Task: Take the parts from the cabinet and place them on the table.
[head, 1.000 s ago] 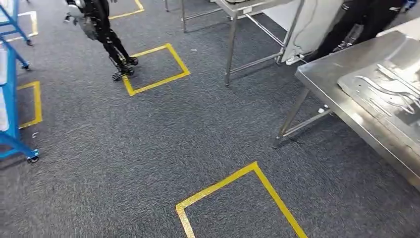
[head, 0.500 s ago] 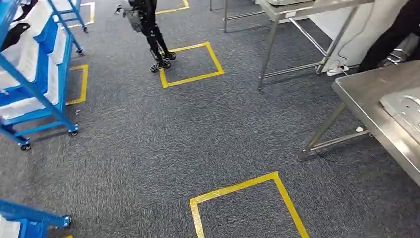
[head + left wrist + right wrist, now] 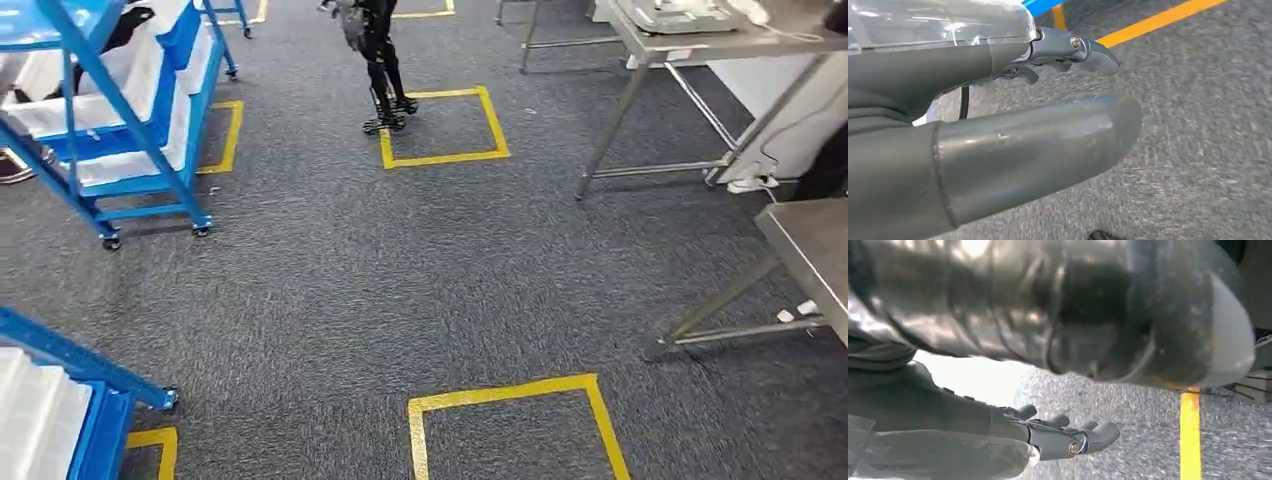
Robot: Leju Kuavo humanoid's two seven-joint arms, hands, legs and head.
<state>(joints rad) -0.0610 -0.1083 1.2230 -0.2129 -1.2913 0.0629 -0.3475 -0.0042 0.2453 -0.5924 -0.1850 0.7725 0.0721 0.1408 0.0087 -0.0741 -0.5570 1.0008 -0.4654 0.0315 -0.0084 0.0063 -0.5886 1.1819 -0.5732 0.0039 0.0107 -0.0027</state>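
The blue cabinet [image 3: 130, 120] stands at the far left of the head view, on castors on the grey carpet [image 3: 330, 290]. Its top and left side are cut off by the frame, and its shelves carry pale trays whose contents cannot be made out — no part can be told for certain. A second blue rack [image 3: 70, 400] with a white tray is cut off at the lower left corner. At the right edge only a corner of the steel table [image 3: 815, 250] shows, its top running out of frame; a further steel table [image 3: 700, 40] stands beyond it with a pale device on top, partly cropped. Yellow tape squares [image 3: 445, 125] mark the carpet, one near the bottom and one farther off, where the dark legs of another robot [image 3: 380, 60] stand at the tape's edge, the upper body cut off.

The left robot hand [image 3: 1058, 85] hangs over the carpet, thick thumb forward and darker fingers slightly curved — it holds nothing, fingers apart. The right robot hand [image 3: 1058, 435] is blurred, with a dark glossy shape covering the upper half of its wrist view; its fingers reach out loosely over carpet and yellow tape, holding nothing. Both hands are well apart from the cabinet and the table.
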